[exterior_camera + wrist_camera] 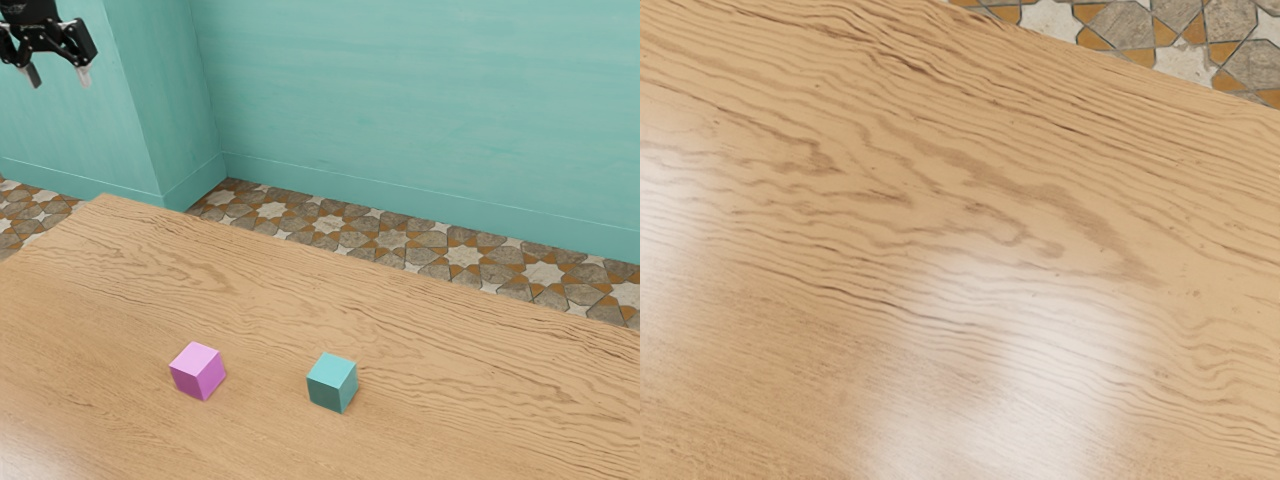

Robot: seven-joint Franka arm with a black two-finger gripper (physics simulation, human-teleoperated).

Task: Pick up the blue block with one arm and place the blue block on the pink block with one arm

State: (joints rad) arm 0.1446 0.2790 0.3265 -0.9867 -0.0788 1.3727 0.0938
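While our claw [59, 73] hangs high at the exterior view's upper left, well above the table [430, 310], its fingers stand spread apart. The blue block [332, 381] rests on the wood, to the right of the pink block [197, 370], with a gap between them. Under our hand we see wood grain and a corner of tiled floor [1130, 20].

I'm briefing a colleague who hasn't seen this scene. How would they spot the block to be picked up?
On the wooden table, two small cubes sit apart in the foreground. The blue block is the one toward the exterior view's right, teal-blue where its neighbour, the pink block, is pink.
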